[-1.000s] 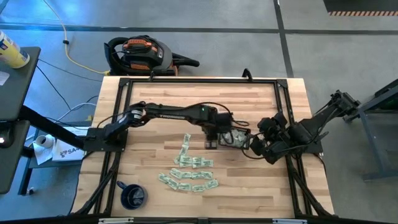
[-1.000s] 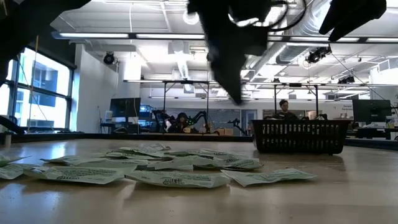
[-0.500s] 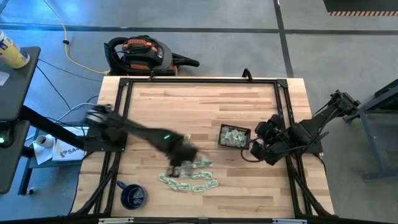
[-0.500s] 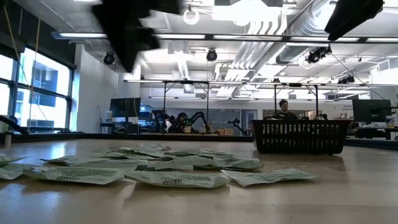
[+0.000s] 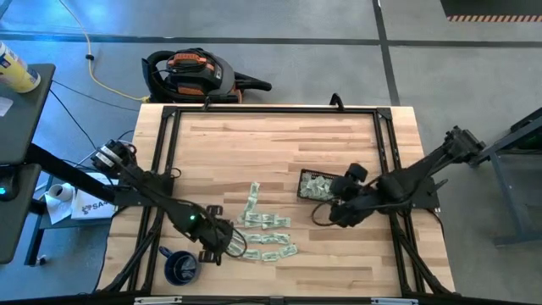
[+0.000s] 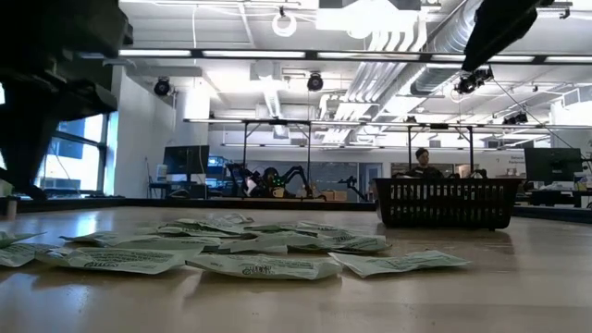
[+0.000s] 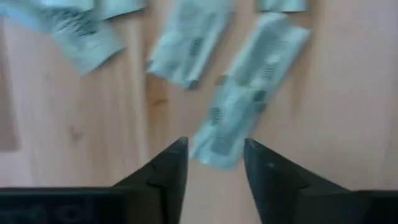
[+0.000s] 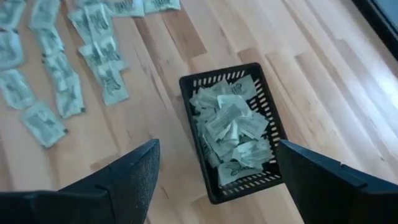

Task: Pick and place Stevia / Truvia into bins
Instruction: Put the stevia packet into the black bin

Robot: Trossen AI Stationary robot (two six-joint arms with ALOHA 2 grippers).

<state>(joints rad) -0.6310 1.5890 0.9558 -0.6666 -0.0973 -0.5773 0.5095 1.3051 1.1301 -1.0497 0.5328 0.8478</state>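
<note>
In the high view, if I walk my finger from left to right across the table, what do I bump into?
Mug → left gripper → loose sachets → black tray holding more sachets → right gripper, open.

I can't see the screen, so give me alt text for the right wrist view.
A black tray full of pale green sachets sits on a wooden table, framed by the open right gripper. More loose sachets lie scattered beyond it.
</note>
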